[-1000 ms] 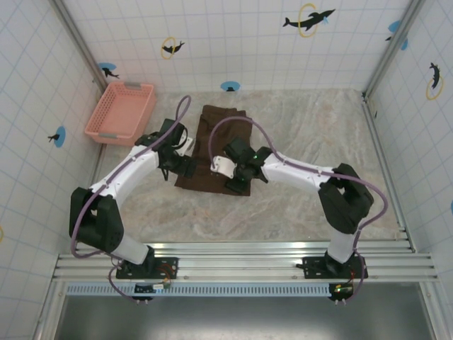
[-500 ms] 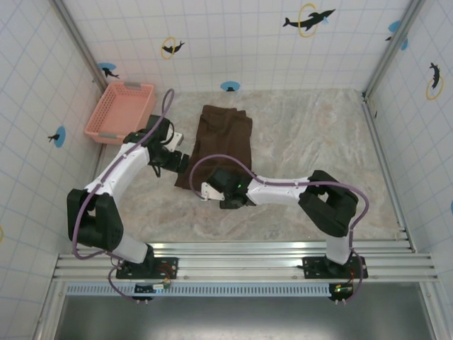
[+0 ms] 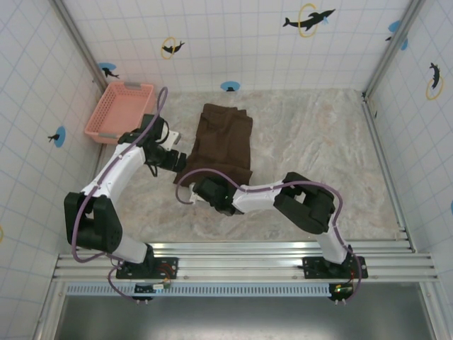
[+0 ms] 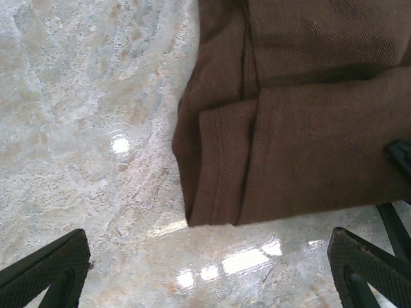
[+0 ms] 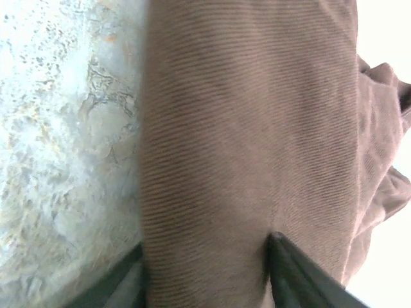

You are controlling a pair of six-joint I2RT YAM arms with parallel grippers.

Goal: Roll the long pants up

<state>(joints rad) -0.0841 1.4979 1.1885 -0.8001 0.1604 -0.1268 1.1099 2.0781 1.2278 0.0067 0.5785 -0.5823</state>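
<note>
One arm is just arriving: my right fingers [image 5: 292, 282] are closing on the long pants [image 3: 225, 138] hem to start rolling, left fingers [image 4: 45, 266] gaping empty.

Pale marbled table [image 3: 318, 142] — folded brown long pants [image 3: 225, 138] mid-surface; pink basket [image 3: 120, 112] at far-left corner

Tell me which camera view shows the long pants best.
Top external: the long pants lie whole in frame, a long folded strip. Left wrist catches one folded end; right wrist, a close-up stretch of fabric.
</note>
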